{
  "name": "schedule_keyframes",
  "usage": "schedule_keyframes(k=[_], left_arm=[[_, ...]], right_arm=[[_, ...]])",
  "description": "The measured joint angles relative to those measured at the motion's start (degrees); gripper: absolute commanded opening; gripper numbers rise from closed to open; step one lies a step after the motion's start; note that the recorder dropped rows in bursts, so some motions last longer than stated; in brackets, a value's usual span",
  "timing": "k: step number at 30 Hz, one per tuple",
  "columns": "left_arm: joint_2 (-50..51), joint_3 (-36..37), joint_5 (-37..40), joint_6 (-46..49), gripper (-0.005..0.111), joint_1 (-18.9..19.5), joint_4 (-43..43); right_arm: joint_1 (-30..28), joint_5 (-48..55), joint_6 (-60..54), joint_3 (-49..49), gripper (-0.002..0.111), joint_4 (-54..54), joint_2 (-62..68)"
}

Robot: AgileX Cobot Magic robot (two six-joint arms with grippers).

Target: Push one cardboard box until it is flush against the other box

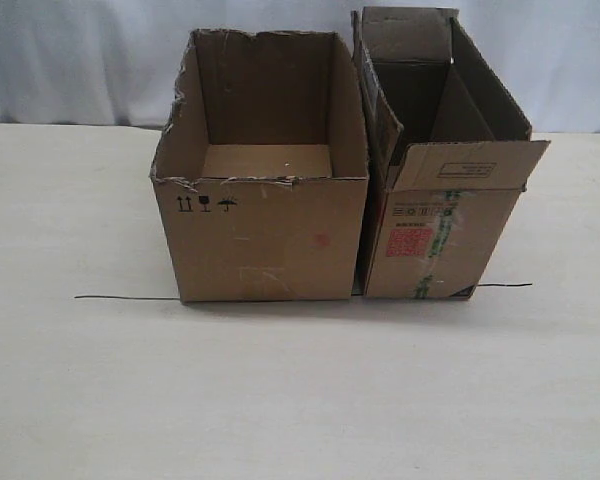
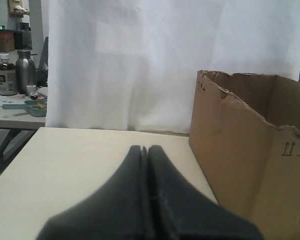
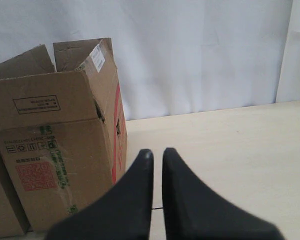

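Out past my left side, beyond the table [image 2: 75,160], a side bench [image 2: 0,117] carries a labelled bottle [image 2: 6,75], a steel flask [image 2: 25,71] and a teal tray [image 2: 36,108]. A white curtain [image 2: 140,65] hangs behind everything. My left claw [image 2: 145,150] has its dark fingers pressed together, nothing between them, and it hovers over bare tabletop. The side wall of the cardboard box [image 2: 250,155] rises near it but apart from the tips. From the exterior camera, that cardboard box [image 1: 270,240] sits just toward 10 o'clock of the picture's centre. Its ragged rim is open, with the small black handling symbols [image 1: 206,204] on its front face. A thin black line [image 1: 125,297] on the table runs out from its base toward 9 o'clock. Directly at its 3 o'clock stands the other box [image 1: 440,235], flaps upright, with a red label [image 1: 408,243] and green-marked tape [image 1: 442,235] on the front. The two walls stand side by side with only a thin dark seam between them, and I cannot tell whether they touch all the way down. The same line comes out again at 3 o'clock of the other box. My right claw [image 3: 157,152] hangs near that box's outer side. Its fingers are parted by a narrow slit and grip nothing, with pale tabletop between them and the cardboard.
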Motion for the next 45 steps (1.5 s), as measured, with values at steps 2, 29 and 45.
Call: schedule_keyframes(k=[2,29,45], left_arm=[[0.00,0.00,0.05,-3.01,0.000,0.00,2.74],[0.00,0.00,0.15,-6.05,0.000,0.00,5.69],[0.00,0.00,0.15,-6.05,0.000,0.00,5.69]], right_arm=[[0.00,0.00,0.00,0.00,0.005,0.00,0.00],[0.00,0.00,0.00,0.00,0.005,0.00,0.00],[0.00,0.00,0.00,0.00,0.005,0.00,0.00]])
